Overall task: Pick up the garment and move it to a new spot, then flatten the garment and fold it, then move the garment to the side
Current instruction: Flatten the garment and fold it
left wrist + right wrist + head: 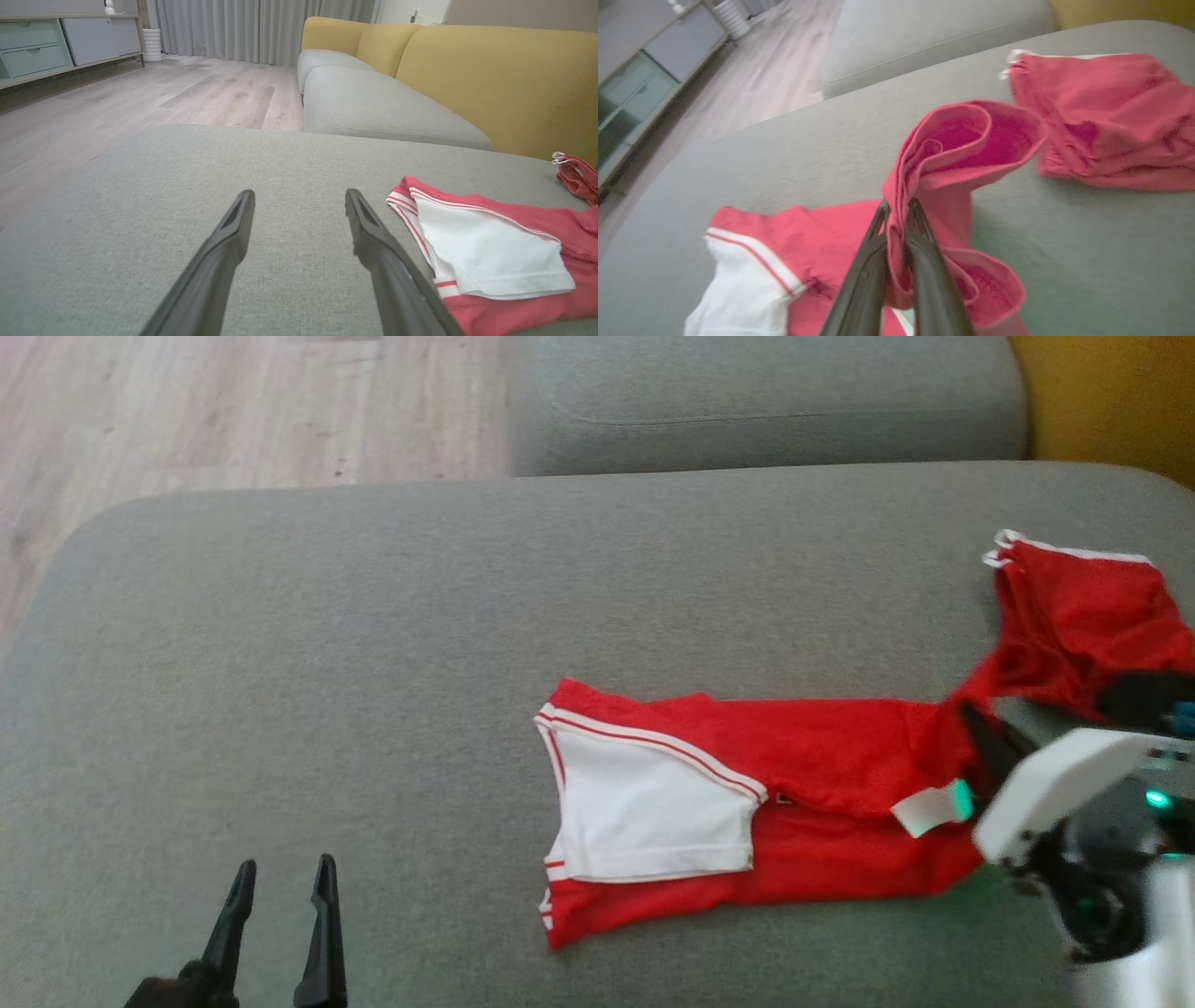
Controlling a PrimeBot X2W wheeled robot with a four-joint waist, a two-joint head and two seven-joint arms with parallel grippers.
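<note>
You see the red shirt lying on the right half of the grey seat cushion. Its long axis runs left to right, along the cushion's front edge. The white sleeve points left, and the other end is at your right gripper. Your right gripper is pinched narrow on a raised fold of the shirt. This part is blurred, but the far red piece is a separate garment. Your left gripper stands wide and holds nothing, near the front edge at the left.

There are two red-and-white garments. There are two grippers: left gripper, right gripper. Two grey cushions: near cushion, far cushion. One cabinet, far left.
</note>
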